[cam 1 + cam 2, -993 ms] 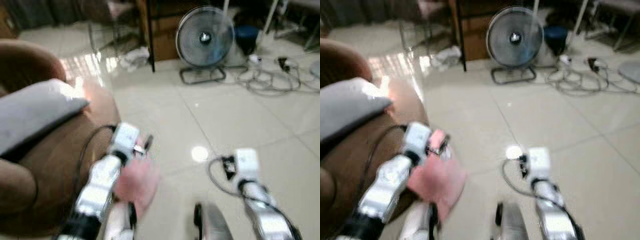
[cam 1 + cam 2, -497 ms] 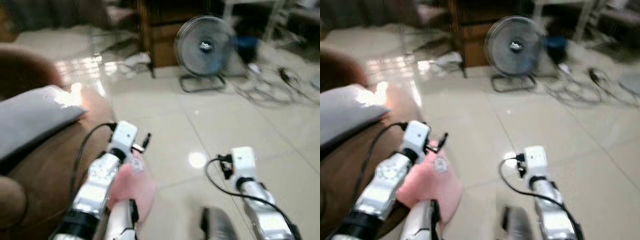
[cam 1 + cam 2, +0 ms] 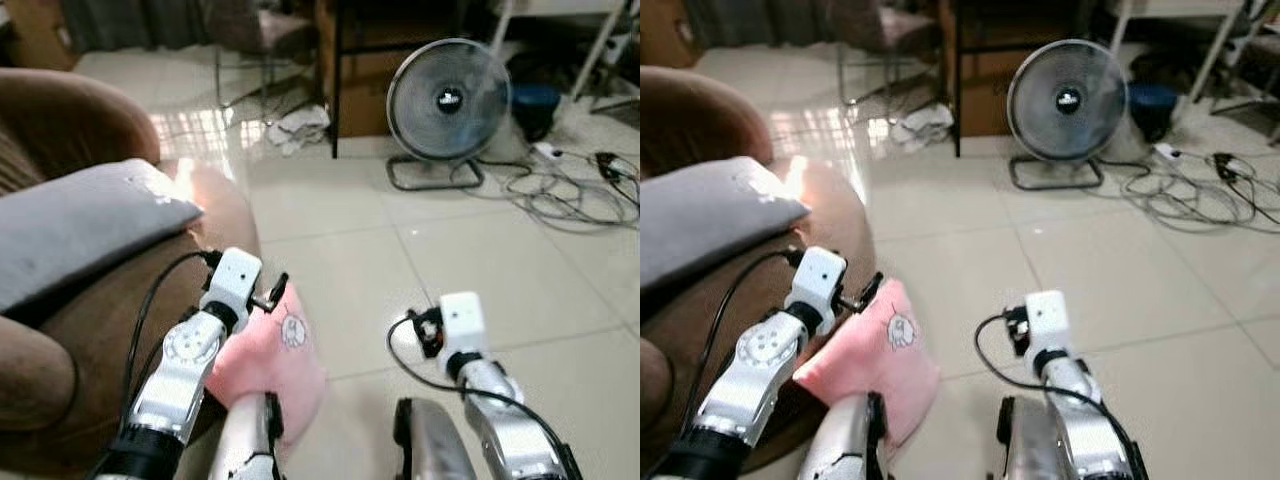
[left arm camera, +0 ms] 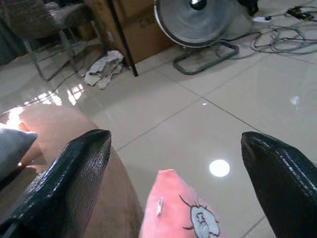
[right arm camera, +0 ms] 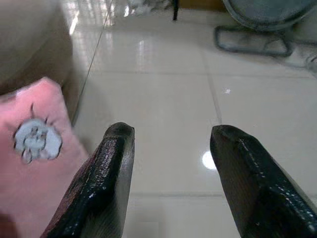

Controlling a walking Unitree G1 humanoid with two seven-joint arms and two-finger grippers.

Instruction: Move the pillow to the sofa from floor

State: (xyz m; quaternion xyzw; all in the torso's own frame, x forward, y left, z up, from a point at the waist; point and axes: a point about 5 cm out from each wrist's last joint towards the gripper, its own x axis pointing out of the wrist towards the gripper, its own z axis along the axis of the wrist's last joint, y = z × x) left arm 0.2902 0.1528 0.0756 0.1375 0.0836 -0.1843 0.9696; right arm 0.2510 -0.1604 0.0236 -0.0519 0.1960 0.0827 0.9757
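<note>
A pink pillow (image 3: 275,355) with a small white cartoon patch lies on the tiled floor, against the base of the brown sofa (image 3: 80,320). My left arm (image 3: 190,350) reaches forward above the pillow's sofa side. The left gripper (image 4: 176,139) is open with its fingers wide apart, and the pillow (image 4: 183,213) shows low between them. My right arm (image 3: 470,350) reaches over bare floor to the pillow's right. The right gripper (image 5: 172,130) is open and holds nothing, with the pillow (image 5: 29,163) off to one side of it.
A grey cushion (image 3: 80,225) rests on the sofa seat. A standing fan (image 3: 448,100) and a tangle of cables (image 3: 570,190) are on the floor ahead to the right. A crumpled cloth (image 3: 297,125), chair legs and a cardboard box (image 4: 133,29) stand farther back.
The whole picture has shifted and sharpened as the camera moved. Both arms keep about the same pose and the pillow still lies on the floor.
</note>
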